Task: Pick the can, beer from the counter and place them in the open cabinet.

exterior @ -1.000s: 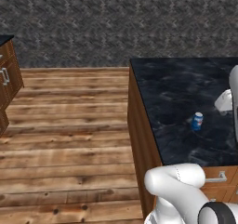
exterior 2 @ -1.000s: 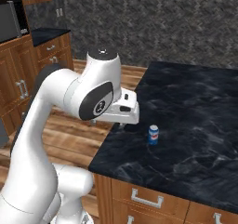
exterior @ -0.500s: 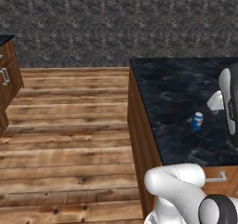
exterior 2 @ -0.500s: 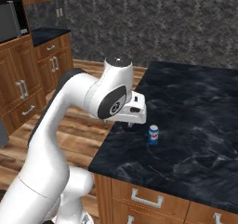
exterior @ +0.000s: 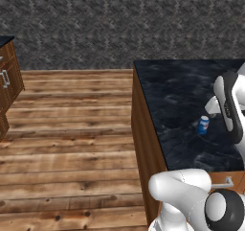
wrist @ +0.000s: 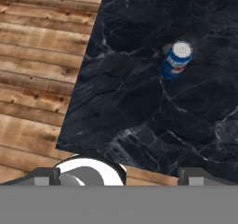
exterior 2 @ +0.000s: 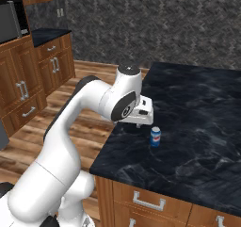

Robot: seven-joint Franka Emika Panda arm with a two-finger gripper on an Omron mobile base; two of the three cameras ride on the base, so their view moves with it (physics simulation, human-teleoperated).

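Observation:
The can [wrist: 176, 60], blue with a white-red logo and silver top, stands upright on the black veined counter [wrist: 139, 107], near its left edge. It also shows as the can [exterior 2: 155, 136] and the can [exterior: 203, 125]. My gripper [wrist: 122, 177] hovers above the counter's edge, short of the can and apart from it. Its jaws stand wide open with nothing between them. In the right base view the white hand [exterior 2: 142, 115] hangs just left of the can. The beer and the open cabinet are out of view.
Wooden floor [exterior: 67, 129] lies left of the counter. Drawers with grey handles [exterior 2: 148, 202] front the counter's base. Brown cabinets [exterior 2: 28, 89] and a microwave [exterior 2: 9, 21] stand at the far left, beside another black countertop [exterior 2: 47, 33].
The arm has swung forward over the counter, carrying the hand closer to the can. The can has stayed put and the jaws have stayed open.

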